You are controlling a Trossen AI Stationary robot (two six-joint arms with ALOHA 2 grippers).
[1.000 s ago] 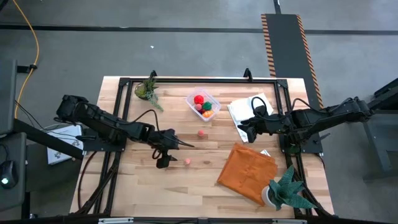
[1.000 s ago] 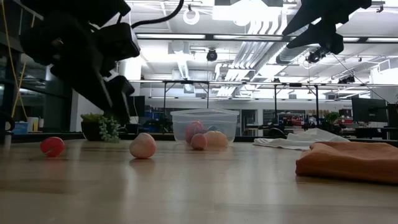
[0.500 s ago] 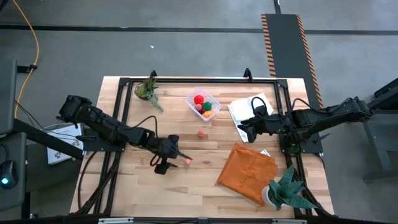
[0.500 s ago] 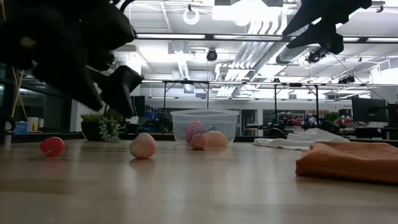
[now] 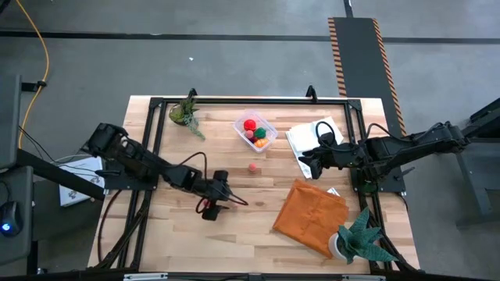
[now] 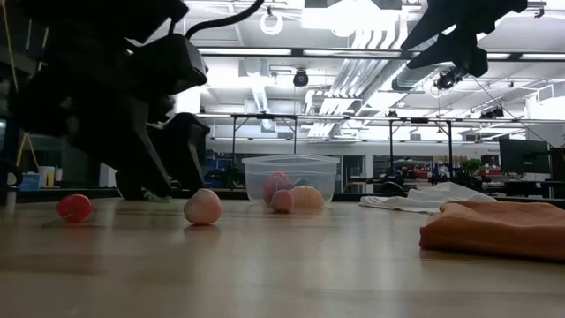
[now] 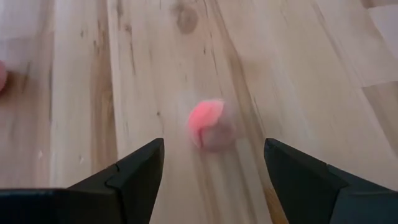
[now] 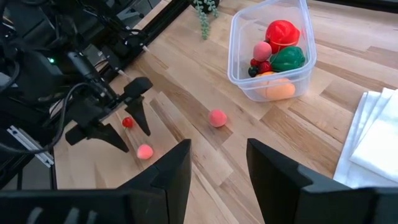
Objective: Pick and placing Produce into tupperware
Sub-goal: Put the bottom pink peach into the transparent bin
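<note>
Left gripper (image 7: 211, 163) moved over pink produce (image 7: 209, 124), fingers wide apart (holding nothing), right gripper (image 8: 219, 163) empty, part-open.

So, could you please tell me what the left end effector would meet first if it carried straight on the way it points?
Most likely the small pink produce piece on the table, which lies straight ahead of the open left end effector; how far off is unclear.
</note>
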